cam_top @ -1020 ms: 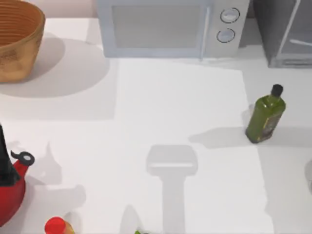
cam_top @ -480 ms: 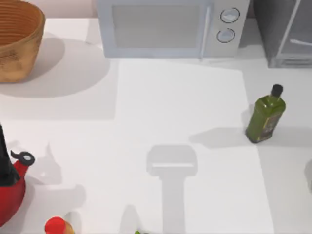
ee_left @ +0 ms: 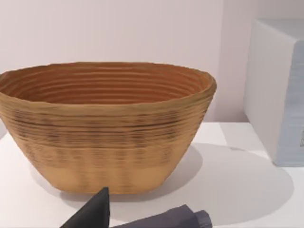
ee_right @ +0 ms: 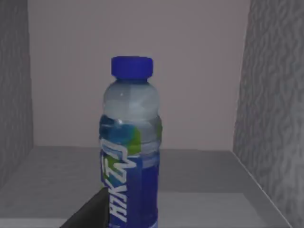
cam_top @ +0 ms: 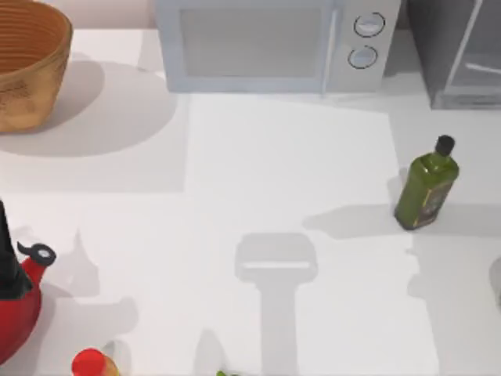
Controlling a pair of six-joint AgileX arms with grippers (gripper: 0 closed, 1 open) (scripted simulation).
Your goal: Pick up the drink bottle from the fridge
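The drink bottle stands upright inside the fridge, with a round blue cap, a clear upper body and a blue label. A dark part of my right gripper rises close beside the bottle's lower body; contact cannot be made out. In the top view the fridge is the dark grey cabinet at the back right corner. My left gripper sits parked at the far left, facing a woven basket.
A pale microwave stands at the back centre. A green black-capped bottle stands in front of the fridge. The basket is at the back left. A red kettle and a red-capped bottle sit front left.
A faint shadow has spread leftward on the table's right side, below the green bottle. No object on the table has moved.
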